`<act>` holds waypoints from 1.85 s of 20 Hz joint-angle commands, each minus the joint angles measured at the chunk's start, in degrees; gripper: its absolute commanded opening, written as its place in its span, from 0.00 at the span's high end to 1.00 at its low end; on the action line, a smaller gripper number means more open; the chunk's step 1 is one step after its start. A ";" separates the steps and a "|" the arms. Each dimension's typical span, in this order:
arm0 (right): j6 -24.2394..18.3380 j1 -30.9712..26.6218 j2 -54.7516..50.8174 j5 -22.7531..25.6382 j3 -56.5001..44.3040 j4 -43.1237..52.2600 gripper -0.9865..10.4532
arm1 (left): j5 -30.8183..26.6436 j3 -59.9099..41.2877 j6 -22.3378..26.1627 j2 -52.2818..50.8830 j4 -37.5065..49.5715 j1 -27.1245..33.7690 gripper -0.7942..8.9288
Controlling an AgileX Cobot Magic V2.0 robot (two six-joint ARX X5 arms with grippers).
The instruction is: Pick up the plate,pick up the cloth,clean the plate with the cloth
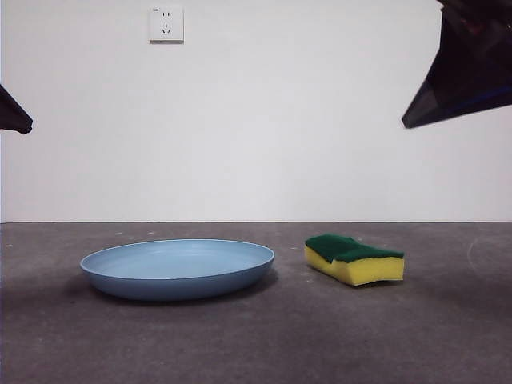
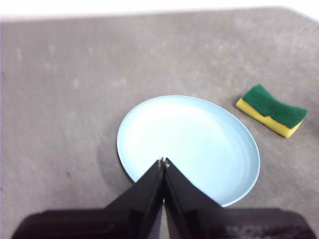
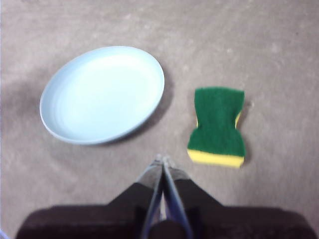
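Observation:
The light-blue plate (image 1: 178, 267) lies flat on the grey table, left of centre. The cloth, a yellow sponge with a green scouring top (image 1: 354, 258), rests to its right, apart from it. My left gripper (image 2: 163, 162) hangs high to the left of the plate (image 2: 188, 145), shut and empty; the cloth (image 2: 272, 109) lies off to the side. My right gripper (image 3: 162, 159) is also shut and empty, high on the right, by the cloth's right end. In the front view the arms show only as dark tips at the left edge (image 1: 14, 114) and top right corner (image 1: 462, 68).
A white wall with a power socket (image 1: 166, 24) stands behind the table. Grey tabletop (image 1: 256, 344) stretches in front of and around both objects.

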 commanded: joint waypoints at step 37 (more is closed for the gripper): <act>0.37 -0.02 -0.50 0.15 -0.22 0.42 0.91 | -0.26 -20.74 5.01 -33.59 -2.75 17.49 0.92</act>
